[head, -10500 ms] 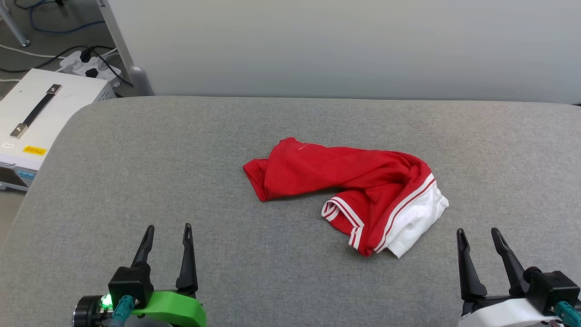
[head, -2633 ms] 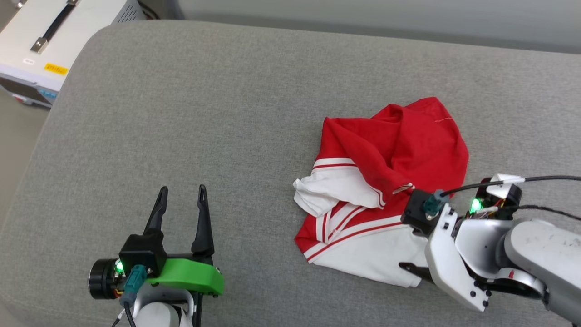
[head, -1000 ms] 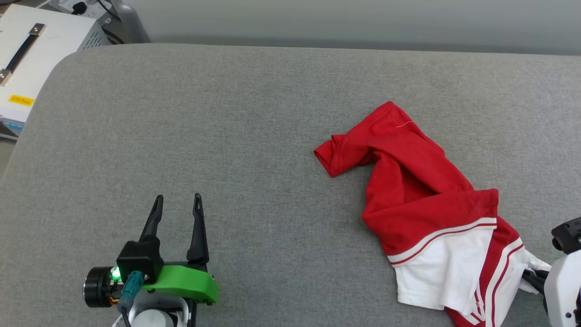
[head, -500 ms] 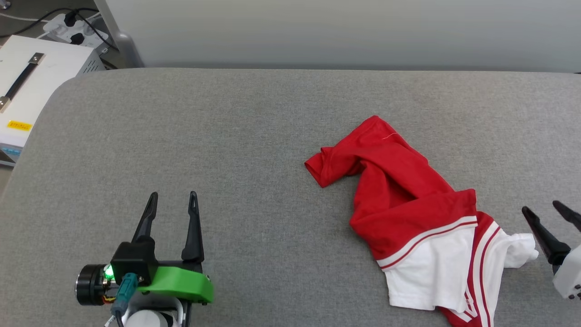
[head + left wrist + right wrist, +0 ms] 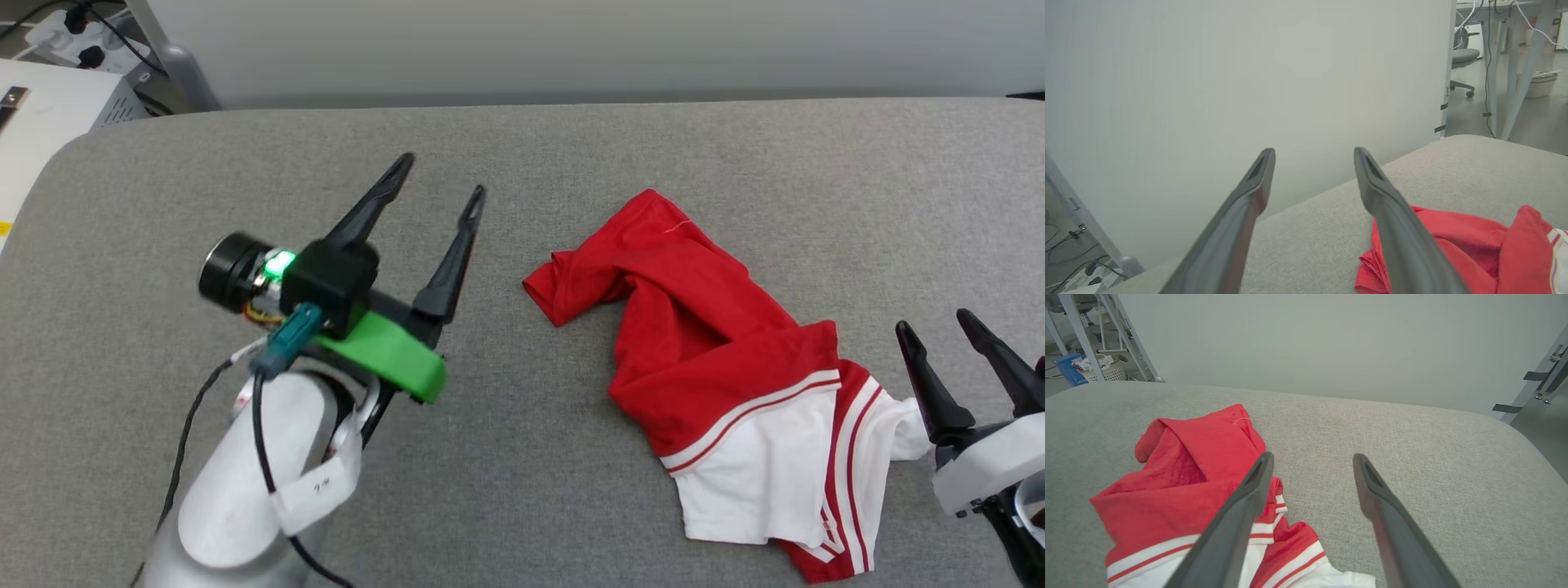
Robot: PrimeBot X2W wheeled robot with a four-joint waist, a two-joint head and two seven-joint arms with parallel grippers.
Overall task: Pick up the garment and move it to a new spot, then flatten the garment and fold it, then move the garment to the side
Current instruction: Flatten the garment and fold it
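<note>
- Holds the left arm raised above the grey padded bench (image 5: 571,139), with the pale forearm rising from the lower left of the head view.
- Points the left pincer (image 5: 442,173) up and to the right in that view, toward the far side of the bench.
- Has the two dark fingers of the left pincer spread wide apart, with nothing between them.
- Holds the right pincer (image 5: 932,320) low at the right edge of the head view, fingers pointing up and slightly left, also spread wide and gripping nothing.
- Shows the garment (image 5: 710,343) as a red shirt, crumpled and partly folded over itself, with a white sleeve part and red-and-white striped trim at its near end.
- Has the garment lying flat on the right half of the bench, red end toward the middle and the far side, white end toward the near right.
- Puts the white sleeve tip just beside the right pincer, on its left side; cannot tell whether touching or not.
- In the right wrist view, crosses the striped trim with the left finger, and shows mostly bare bench between the two fingers.
- Has the red end near the left pincer, to its right and lower, not between its fingers.
</note>
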